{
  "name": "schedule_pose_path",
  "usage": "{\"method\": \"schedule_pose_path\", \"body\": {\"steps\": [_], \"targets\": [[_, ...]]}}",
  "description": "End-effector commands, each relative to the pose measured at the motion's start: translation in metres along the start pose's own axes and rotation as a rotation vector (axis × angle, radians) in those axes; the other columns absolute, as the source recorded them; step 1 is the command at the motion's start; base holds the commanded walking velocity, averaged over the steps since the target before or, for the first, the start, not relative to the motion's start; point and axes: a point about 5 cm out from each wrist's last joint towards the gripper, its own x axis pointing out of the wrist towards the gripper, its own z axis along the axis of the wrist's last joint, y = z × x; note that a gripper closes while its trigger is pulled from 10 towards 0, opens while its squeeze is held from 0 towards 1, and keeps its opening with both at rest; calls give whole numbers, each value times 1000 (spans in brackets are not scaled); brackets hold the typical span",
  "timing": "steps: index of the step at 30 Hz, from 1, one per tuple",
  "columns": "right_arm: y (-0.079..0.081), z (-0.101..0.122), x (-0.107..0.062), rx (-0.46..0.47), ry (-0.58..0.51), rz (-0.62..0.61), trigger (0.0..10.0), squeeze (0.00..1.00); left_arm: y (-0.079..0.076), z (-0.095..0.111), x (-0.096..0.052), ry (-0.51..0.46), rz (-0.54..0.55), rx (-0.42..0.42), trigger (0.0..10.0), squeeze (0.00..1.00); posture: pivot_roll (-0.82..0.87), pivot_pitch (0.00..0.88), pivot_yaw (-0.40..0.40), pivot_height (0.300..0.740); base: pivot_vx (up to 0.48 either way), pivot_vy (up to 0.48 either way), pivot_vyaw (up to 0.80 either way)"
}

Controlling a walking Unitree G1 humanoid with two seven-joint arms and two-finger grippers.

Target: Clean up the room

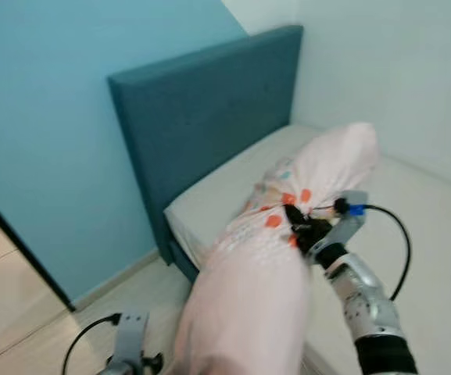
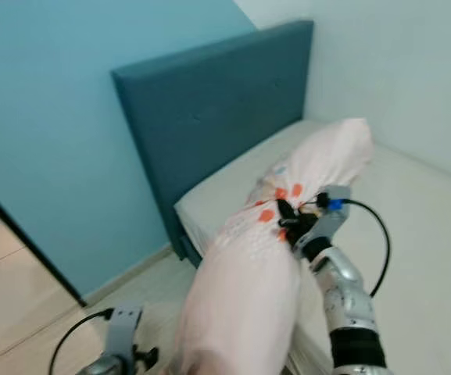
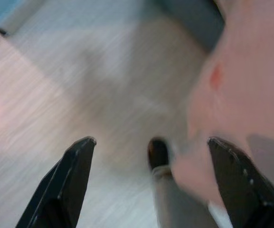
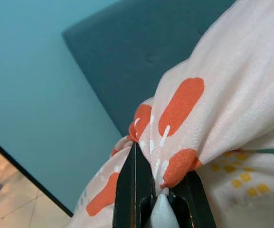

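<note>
Right gripper (image 1: 297,228) fingers clamped on pillow (image 1: 288,234) above bed (image 1: 428,234) — left gripper (image 3: 151,156) fingers apart.

pink orange-spotted pillow (image 1: 288,234), teal headboard (image 1: 202,117)

Headboard (image 1: 209,117) blocks ahead; mattress (image 1: 436,234) open rightward.

Both head eyes look down and forward, sharing the bed (image 1: 413,234); the right wrist view sits close on the pillow (image 4: 231,95), the left, blurred, seemingly faces the floor (image 3: 80,85)
</note>
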Motion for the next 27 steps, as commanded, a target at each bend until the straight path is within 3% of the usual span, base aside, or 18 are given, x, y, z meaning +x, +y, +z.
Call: {"method": "schedule_pose_path", "body": {"steps": [1,10,17,27], "targets": [[8,14,6,-17,-83,33,10000,0,5,-5,-1,13,15,-3,10000,0,-8,0,11,720,0,0,531],[-2,6,6,-16,-57,-77,10000,0,6,0,-1,-2,8,-13,10000,0,-10,0,16,724,0,0,266],[2,0,3,-28,-30,-49,10000,0,5,0,-1,-4,5,-15,10000,0,-12,0,14,724,0,0,174],[5,-1,5,-48,-25,-28,10000,0,-1,-5,-1,9,-18,-9,10000,0,-14,0,1,724,0,0,706]]}}
